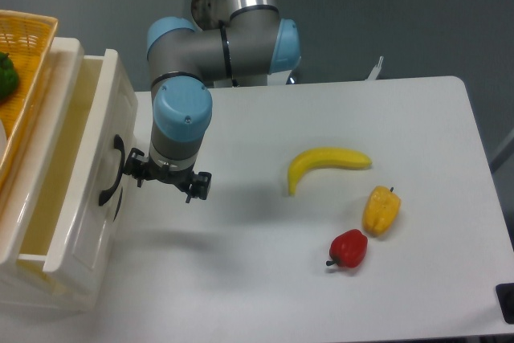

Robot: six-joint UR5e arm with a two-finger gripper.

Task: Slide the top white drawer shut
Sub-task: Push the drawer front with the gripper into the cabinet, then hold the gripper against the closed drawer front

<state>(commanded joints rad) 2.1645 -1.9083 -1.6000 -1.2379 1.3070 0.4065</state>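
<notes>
The push could go wrong if the gripper point(166, 181) slips off the black handle point(110, 173) and slides past the front, so the top white drawer point(68, 198) stops part way or goes in crooked; the jaws are wide open. The drawer sits at the left edge of the counter point(337, 118), still partly open, with its front touching or just beside the jaws on their left.

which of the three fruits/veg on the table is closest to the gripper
The banana. It lies left of the yellow pepper and the red pepper, so it is nearest the gripper at the top white drawer.
</notes>
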